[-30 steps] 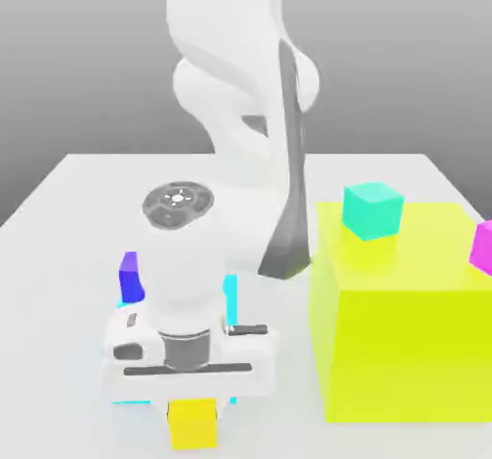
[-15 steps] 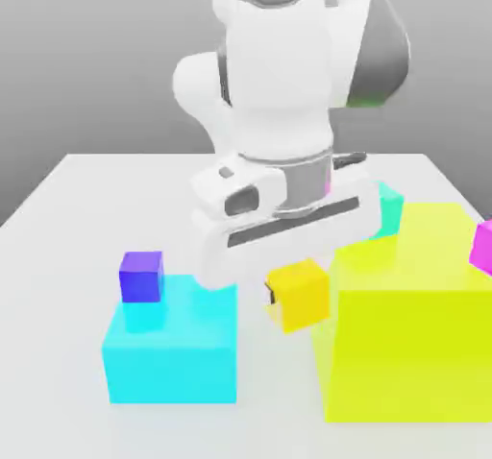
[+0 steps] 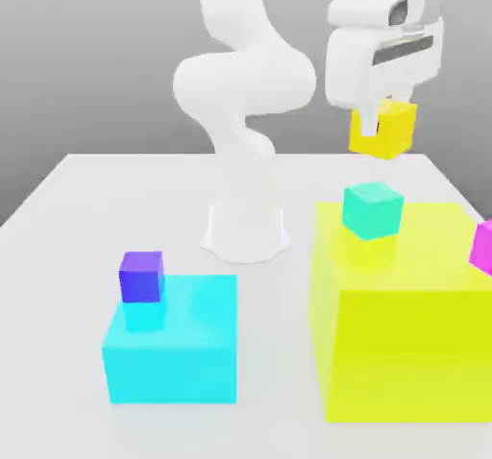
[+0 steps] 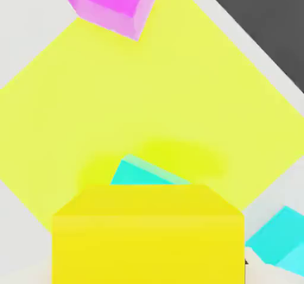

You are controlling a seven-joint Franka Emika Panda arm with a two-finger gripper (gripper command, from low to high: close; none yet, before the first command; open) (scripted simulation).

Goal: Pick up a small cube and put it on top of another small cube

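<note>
Claw (image 3: 384, 119) pinching yellow cube (image 3: 385, 129), held high above teal cube (image 3: 372, 209) atop big yellow block (image 3: 408, 337).

Matt plain yellow cube (image 3: 387, 129), smooth glossy white arm (image 3: 240, 83)

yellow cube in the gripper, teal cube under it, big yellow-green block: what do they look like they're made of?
Yellow cube: uniform opaque colour, matte, no texture or glint; could be plastic or painted wood.
Teal cube: same flat, matte, featureless look.
Big yellow-green block: also plain, the deeper yellow by the cube is a shadow on its top, so it seems opaque and matte.
Simulator renders, so real materials stay open.
</note>
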